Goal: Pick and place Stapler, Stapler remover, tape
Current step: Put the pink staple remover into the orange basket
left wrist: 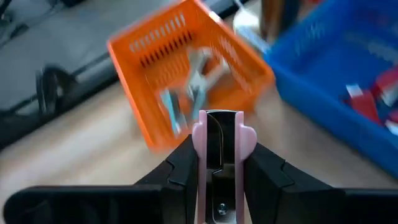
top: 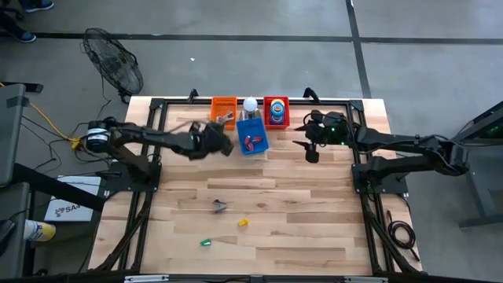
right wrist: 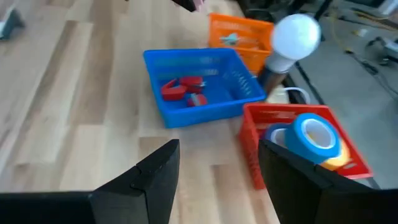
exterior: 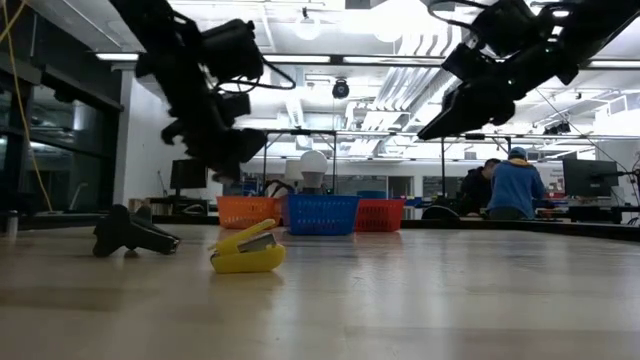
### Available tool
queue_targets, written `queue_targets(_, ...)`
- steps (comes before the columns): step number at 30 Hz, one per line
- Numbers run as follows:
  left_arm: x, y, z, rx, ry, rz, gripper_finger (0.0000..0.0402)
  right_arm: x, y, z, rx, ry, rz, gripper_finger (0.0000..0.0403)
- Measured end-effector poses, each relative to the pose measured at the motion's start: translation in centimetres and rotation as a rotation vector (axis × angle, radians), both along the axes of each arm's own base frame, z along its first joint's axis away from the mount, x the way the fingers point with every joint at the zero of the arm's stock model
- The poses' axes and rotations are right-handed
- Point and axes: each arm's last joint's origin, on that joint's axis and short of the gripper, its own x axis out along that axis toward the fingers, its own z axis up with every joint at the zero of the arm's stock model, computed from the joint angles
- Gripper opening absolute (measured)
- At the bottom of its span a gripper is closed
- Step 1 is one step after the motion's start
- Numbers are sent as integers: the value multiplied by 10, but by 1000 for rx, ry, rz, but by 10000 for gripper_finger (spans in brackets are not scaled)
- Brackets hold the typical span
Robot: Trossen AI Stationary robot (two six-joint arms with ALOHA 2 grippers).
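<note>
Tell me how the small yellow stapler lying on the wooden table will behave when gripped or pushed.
The small yellow stapler rests on a flat base, so it probably slides rather than rolls. Its top arm stands slightly raised, so a squeeze from above may close it. It looks plastic and is probably light.

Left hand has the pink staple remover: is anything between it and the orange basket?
Nothing visible. The left hand holds the pink staple remover just short of the orange basket, whose open top already holds similar tools.

Three plastic mesh baskets, orange (top: 224, 106), blue (top: 252, 135) and red (top: 276, 112), plus a white bulb (top: 250, 103), are crowding the upper centre of the wooden tabletop (top: 314, 212). Small yellow (top: 243, 222), green (top: 206, 242) and dark (top: 220, 206) items are dotting the lower centre; the lower right is lying open.
</note>
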Motion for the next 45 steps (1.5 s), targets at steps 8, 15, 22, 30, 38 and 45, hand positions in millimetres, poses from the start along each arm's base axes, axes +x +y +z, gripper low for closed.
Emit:
queue_targets(8,-4,64,14,-9,-107,-68,86,-6,-11,-1,46,-7,-73,208)
queue_targets(15,-21,98,15,-53,-154,-13,86,-7,-12,-1,87,-22,-105,208)
queue_targets(22,-25,121,9,-70,-218,-34,86,-6,-14,0,71,-31,-142,208)
queue_targets(30,-22,144,-17,-119,-258,-55,86,-4,-16,3,39,-61,-162,208)
queue_targets(38,-20,144,-18,-139,-277,-59,86,-4,-15,3,37,-59,-157,208)
queue_targets(45,-20,143,-18,-150,-277,-52,95,-4,-15,3,44,-61,-131,208)
